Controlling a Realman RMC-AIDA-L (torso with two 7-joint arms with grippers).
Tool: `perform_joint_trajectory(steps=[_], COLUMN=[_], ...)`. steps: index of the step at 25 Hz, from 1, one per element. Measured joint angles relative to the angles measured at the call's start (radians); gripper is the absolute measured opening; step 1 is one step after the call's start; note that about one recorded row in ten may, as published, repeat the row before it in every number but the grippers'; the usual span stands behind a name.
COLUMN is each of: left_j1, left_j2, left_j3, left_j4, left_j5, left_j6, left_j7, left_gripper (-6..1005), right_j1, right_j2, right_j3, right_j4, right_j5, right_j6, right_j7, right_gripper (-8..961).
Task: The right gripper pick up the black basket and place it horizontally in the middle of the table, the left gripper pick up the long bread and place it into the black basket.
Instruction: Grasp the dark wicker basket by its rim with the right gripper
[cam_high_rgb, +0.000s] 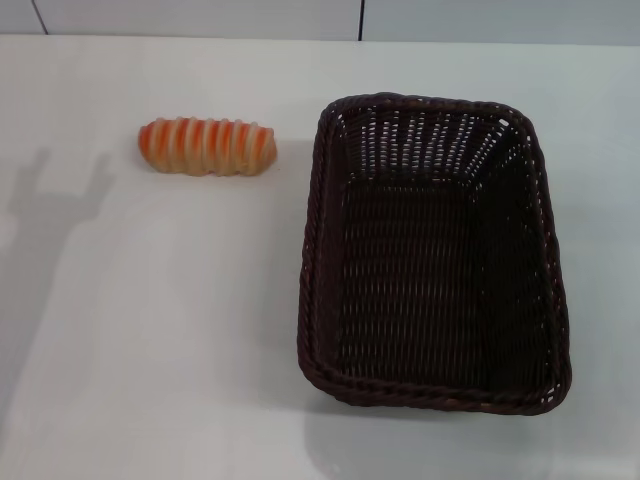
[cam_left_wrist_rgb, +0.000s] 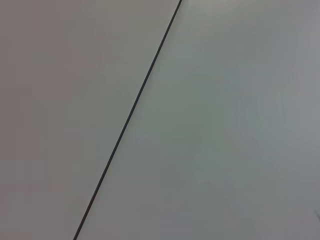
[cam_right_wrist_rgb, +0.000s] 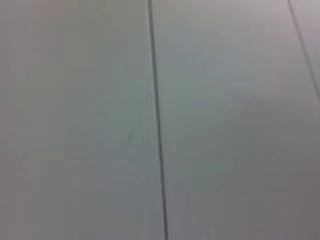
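The black basket (cam_high_rgb: 435, 250) stands empty on the white table (cam_high_rgb: 150, 330), right of the middle, with its long side running front to back. The long bread (cam_high_rgb: 207, 146), orange with cream stripes, lies crosswise on the table at the back left, apart from the basket. Neither gripper nor arm shows in the head view; only a forked shadow (cam_high_rgb: 55, 200) falls on the table at the left. Both wrist views show only plain grey panels with thin dark seams (cam_left_wrist_rgb: 130, 117) (cam_right_wrist_rgb: 157, 120).
A grey wall with dark seams (cam_high_rgb: 360, 20) runs behind the table's back edge. Bare tabletop lies left of the basket and in front of the bread.
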Motion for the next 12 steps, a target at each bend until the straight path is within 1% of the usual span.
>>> perform_joint_trajectory(steps=[1,3,5,8,9,12], left_j1=[0.000,0.001,0.005,0.009,0.011,0.015], left_j2=[0.003,0.004,0.004,0.005,0.005,0.006], left_j3=[0.000,0.000,0.000,0.000,0.000,0.000], left_j4=[-0.002,-0.004,-0.008,-0.010,-0.010,-0.010], left_j5=[0.000,0.000,0.000,0.000,0.000,0.000], left_j6=[0.000,0.000,0.000,0.002,0.003,0.006], left_j7=[-0.001,-0.001,-0.002,-0.002,-0.002,-0.002], left_gripper=[860,860,860,860,860,860], right_j1=[-0.009,-0.018,-0.038,-0.085,-0.107,-0.168], right_j2=[-0.001,-0.001,-0.003,-0.008,-0.009,-0.007], right_j3=[0.000,0.000,0.001,0.016,0.030,0.078], right_j4=[-0.008,-0.019,-0.050,-0.165,-0.223,-0.377], right_j5=[-0.012,-0.018,-0.029,-0.032,-0.031,-0.027], right_j6=[0.003,0.004,0.015,0.094,0.143,0.288], right_j7=[0.000,0.000,-0.008,-0.083,-0.129,-0.259], right_gripper=[331,436,514,632,671,700])
